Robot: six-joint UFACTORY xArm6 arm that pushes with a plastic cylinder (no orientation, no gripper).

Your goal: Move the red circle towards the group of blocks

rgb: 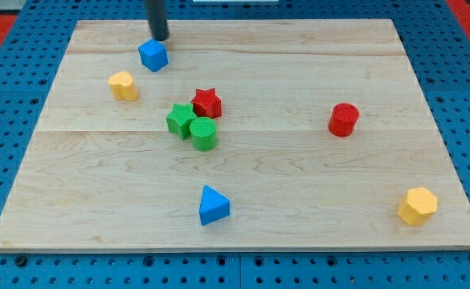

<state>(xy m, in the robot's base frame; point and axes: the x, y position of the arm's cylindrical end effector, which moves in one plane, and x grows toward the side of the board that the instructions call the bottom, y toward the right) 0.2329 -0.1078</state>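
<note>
The red circle (343, 120) stands alone on the board's right half. The group sits left of centre: a red star (207, 102), a green star (181, 120) and a green circle (204, 133), touching each other. My tip (161, 37) is near the view's top left, just above the blue cube (153, 55). It is far to the left of the red circle.
A yellow block (123, 85) lies at the left. A blue triangle (213, 205) lies near the bottom edge. A yellow hexagon (417, 205) sits at the bottom right corner. The wooden board (299, 201) rests on a blue pegboard.
</note>
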